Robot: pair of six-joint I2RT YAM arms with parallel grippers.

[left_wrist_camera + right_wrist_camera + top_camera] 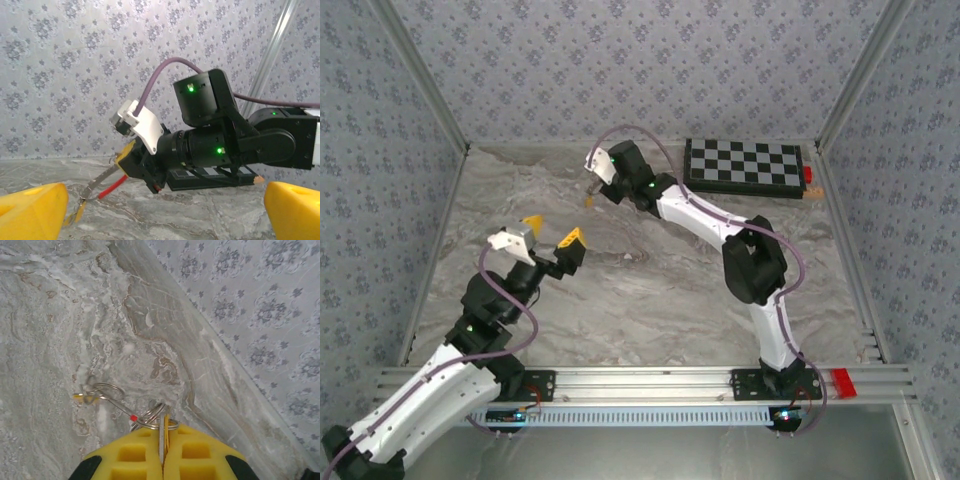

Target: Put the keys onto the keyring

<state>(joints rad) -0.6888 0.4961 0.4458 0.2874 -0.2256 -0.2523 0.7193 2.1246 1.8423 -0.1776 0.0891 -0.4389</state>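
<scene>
Right gripper (164, 432), yellow fingers pressed together, pinches the thin red-and-grey metal keyring (146, 421) well above the marbled grey tabletop (50, 315). Beyond it, a tiny yellow-headed key (80, 398) seemingly already hangs on the ring. The second key is not discernible and probably remains. Left gripper (552, 230) stands apart, fingers spread.

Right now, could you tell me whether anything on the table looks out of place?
Nothing looks spilled or damaged. The one stray is a checkerboard at the far right corner, apart from the work. The shut right gripper pinches the keyring, which slants down toward the table.
</scene>
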